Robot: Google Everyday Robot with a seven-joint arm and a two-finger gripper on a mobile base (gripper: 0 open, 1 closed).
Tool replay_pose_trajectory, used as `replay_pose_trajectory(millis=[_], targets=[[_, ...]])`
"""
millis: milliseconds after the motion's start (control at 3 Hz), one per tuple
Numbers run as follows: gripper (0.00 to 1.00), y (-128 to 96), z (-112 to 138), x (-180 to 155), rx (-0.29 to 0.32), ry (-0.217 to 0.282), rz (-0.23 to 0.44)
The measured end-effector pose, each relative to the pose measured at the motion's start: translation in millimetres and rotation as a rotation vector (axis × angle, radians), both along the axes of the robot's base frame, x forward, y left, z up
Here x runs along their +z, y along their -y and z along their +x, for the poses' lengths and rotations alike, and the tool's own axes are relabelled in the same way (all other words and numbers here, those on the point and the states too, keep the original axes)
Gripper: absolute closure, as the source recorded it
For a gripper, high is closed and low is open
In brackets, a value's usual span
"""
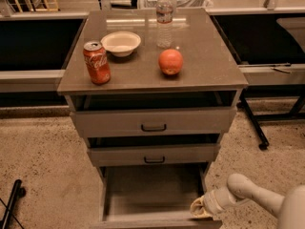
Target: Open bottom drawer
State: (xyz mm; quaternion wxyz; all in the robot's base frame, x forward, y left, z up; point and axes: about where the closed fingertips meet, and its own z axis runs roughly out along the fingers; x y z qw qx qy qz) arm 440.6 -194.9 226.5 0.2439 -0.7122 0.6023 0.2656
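From where I stand, the job looks close to finished. The bottom drawer [152, 192] of the grey cabinet [78, 128] stands pulled well out toward the lower edge of the frame, and its bare floor shows between the side walls. Its front panel is mostly cut off by the bottom of the frame, so I can't see the handle. The middle drawer [153, 154] and the top drawer [153, 120] above it sit only a little proud of the frame, each with its dark bar handle in plain sight.

What is left, I judge, is little: perhaps a last bit of travel if the drawer isn't at its stop, otherwise just backing the arm [257, 197] further away.

The gripper [202, 208] is low in the lower right of the frame, right at the drawer's front right corner, against or just over its edge. Whether the jaws are apart, together or clamped on the drawer front I cannot tell.

Up on the counter [209, 75] a red soda can [96, 62], a white bowl [121, 43], a water bottle [164, 18] and an orange fruit [170, 62] all stand upright, well apart from the gripper.
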Motion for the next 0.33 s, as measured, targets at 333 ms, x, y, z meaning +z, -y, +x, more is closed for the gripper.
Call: replay_pose_trajectory(millis=[333], targets=[[0.50, 4.7, -5.7, 60.3, -0.004, 0.102, 0.035]])
